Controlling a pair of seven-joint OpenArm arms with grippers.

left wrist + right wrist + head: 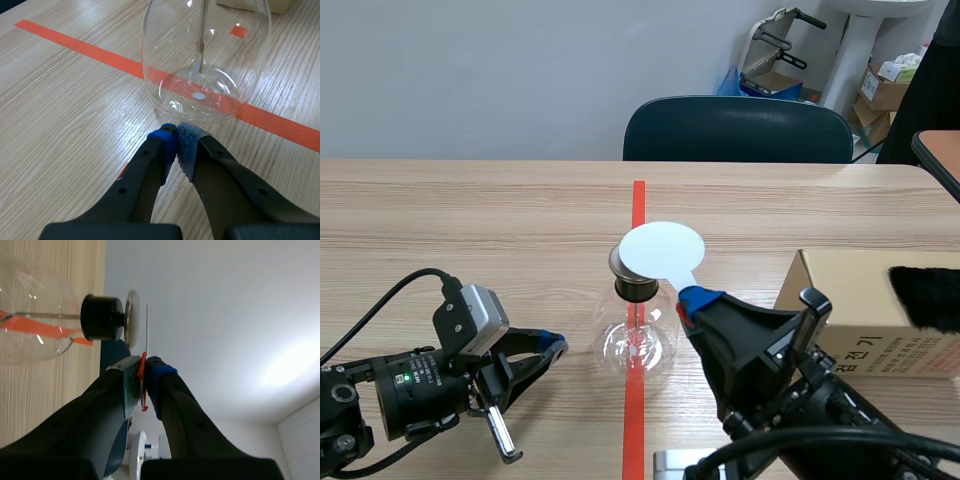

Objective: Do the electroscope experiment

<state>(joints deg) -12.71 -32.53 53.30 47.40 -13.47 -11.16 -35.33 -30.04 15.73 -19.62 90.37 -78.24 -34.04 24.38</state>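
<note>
- Light wood makes up the one table [470, 220]. It is crossed by a single orange-red tape line running away from the robot.
- One dark teal chair [740, 130] is seen behind the table's far edge.
- One cardboard box [840, 300] is set on the table to the right. One black fur piece [925, 297] is laid on its right end.
- Two grippers are counted.
- The right gripper [692, 298] [145, 375] is raised just right of the tape line. Its fingers are pressed together on the handle of the white disc.
- The left gripper [555, 347] [176, 135] is held low over the table. Its fingers are brought together at the tips, and nothing is gripped between them.
- One electroscope [636, 335] [225, 75] [101, 316] is stood upright on the tape line, between the two grippers. It is a clear glass flask with a black stopper. The left gripper's tips are placed just short of its base, apart from the glass.
- One round white disc [662, 248] [147, 325] is held flat over the electroscope's top.
- One metal plate [618, 262] [132, 317] is fitted above the stopper. In the right wrist view a thin gap is seen between it and the white disc.
</note>
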